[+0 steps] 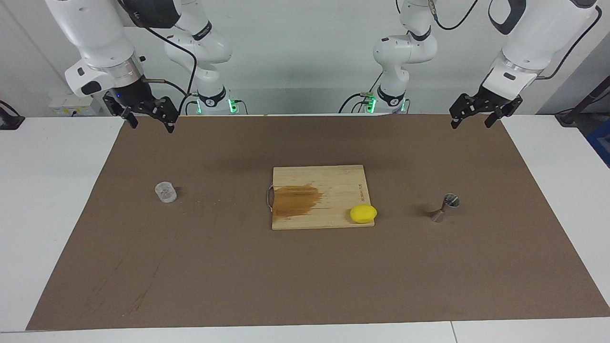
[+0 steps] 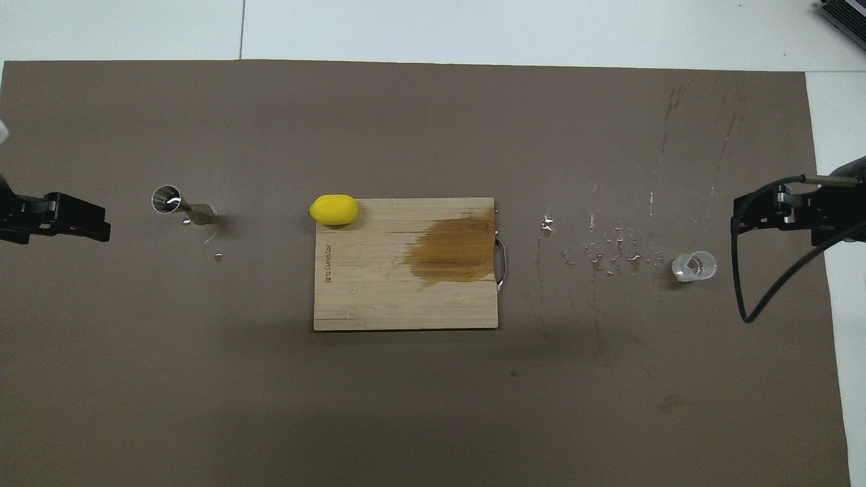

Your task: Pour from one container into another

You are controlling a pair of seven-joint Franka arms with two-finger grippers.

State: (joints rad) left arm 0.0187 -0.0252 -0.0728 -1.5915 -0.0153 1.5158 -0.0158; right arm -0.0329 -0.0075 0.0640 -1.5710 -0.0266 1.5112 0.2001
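Note:
The tiny clear cup [image 1: 166, 192] [image 2: 693, 265] stands upright on the brown mat toward the right arm's end of the table. The steel hourglass jigger [image 1: 444, 208] [image 2: 177, 205] stands upright toward the left arm's end. My right gripper [image 1: 151, 125] [image 2: 778, 213] hangs open and empty above the mat's right end, midway between front and back, well apart from the cup. My left gripper [image 1: 470, 125] [image 2: 64, 220] hangs open and empty above the mat's left end, midway between front and back, well apart from the jigger.
A wooden cutting board [image 1: 333, 183] [image 2: 379, 297] with a dark wet stain lies mid-table. A yellow lemon [image 1: 363, 213] [image 2: 333, 209] sits at the board's corner toward the jigger. Water droplets [image 2: 609, 253] dot the mat between board and cup.

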